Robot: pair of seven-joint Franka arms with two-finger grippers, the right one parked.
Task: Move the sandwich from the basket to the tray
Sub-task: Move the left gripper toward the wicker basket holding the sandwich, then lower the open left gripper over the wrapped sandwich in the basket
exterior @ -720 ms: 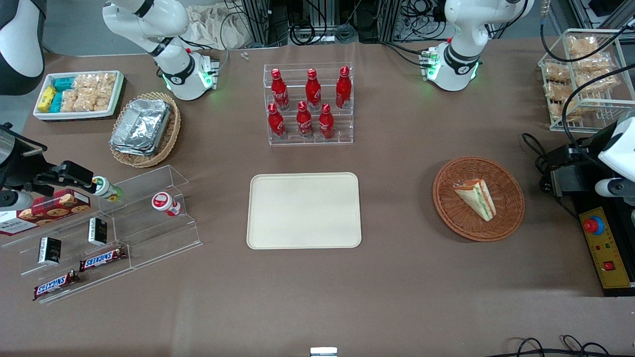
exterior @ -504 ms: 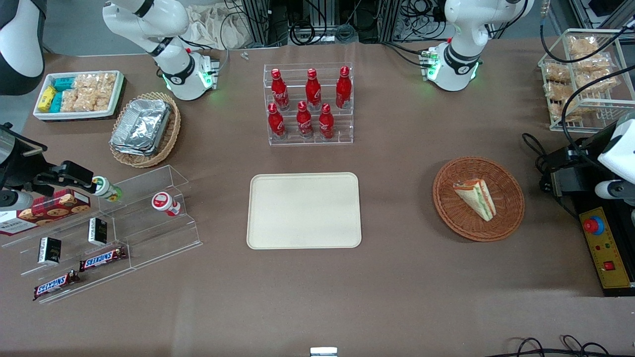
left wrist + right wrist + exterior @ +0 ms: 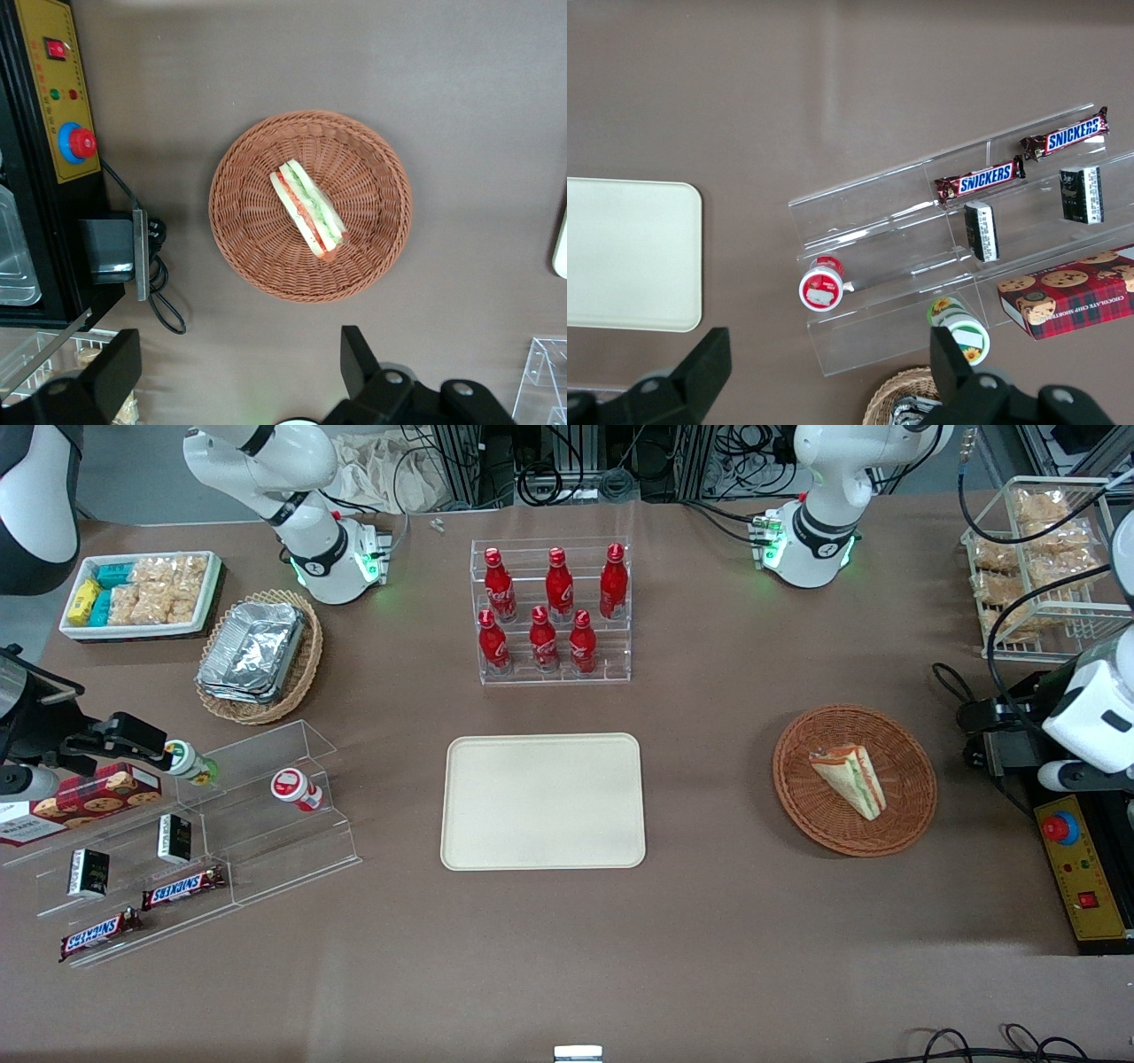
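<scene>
The sandwich (image 3: 849,779), a wrapped white-bread wedge with green and orange-red layers, lies in the round reddish-brown wicker basket (image 3: 912,815). The cream tray (image 3: 543,801) lies flat mid-table with nothing on it, a short way from the basket toward the parked arm's end. In the left wrist view my gripper (image 3: 235,367) hangs open well above the table, beside the basket (image 3: 248,248) and off its rim, with nothing between its fingers. The sandwich (image 3: 307,210) shows whole there. In the front view the arm's white wrist (image 3: 1091,717) and black gripper show, at the working arm's end.
A black and yellow control box (image 3: 1083,868) with a red button and cables lies beside the basket. Farther from the camera, an acrylic rack of red bottles (image 3: 551,611) stands past the tray. A wire rack of snacks (image 3: 1036,558) is near the working arm's base.
The working arm's wrist has shifted a little toward the basket and nearer the front camera. The sandwich, basket and tray have not moved.
</scene>
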